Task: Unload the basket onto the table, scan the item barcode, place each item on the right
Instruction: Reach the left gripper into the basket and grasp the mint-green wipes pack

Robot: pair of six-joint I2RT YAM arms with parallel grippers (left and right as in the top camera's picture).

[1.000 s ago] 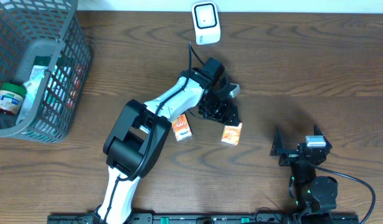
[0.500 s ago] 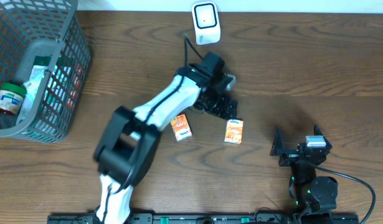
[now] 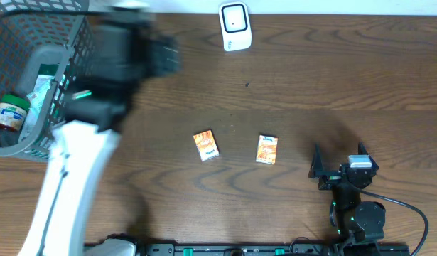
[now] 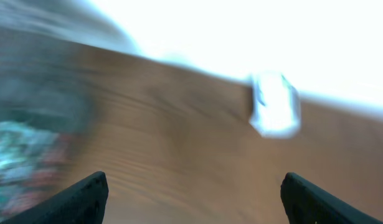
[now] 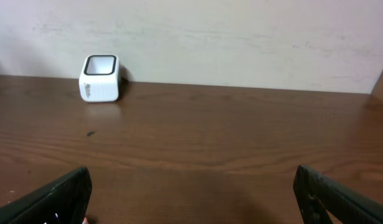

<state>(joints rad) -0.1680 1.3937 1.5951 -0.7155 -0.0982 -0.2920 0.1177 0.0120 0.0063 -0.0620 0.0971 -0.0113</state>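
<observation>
Two small orange cartons lie flat on the wooden surface [image 3: 332, 78], near its middle and apart from each other. The left carton [image 3: 206, 145] is turned slightly off square and has a pale strip at its near end. The right carton [image 3: 266, 149] sits straighter, with a pale patch at its far end. No barcode can be made out on either at this size.

The white barcode scanner [image 3: 234, 27] stands at the far edge, against the wall, its dark-framed window on top. A broad stretch of bare wood lies between it and the cartons. More bare wood runs from the cartons toward the right edge.

At the left edge stands a grey mesh basket [image 3: 79, 92] holding packets and a green-lidded jar [image 3: 8, 114].

The left arm [image 3: 69, 178] is motion-blurred. Its white link rises from the near left corner, and its dark wrist is beside the basket's right wall, well apart from both cartons. The left end effector [image 4: 200, 199] is spread wide, with nothing between its fingers.

The right end effector [image 5: 197, 199] is near the front right of the surface. It is also spread wide and empty, and it faces the scanner across bare wood.
</observation>
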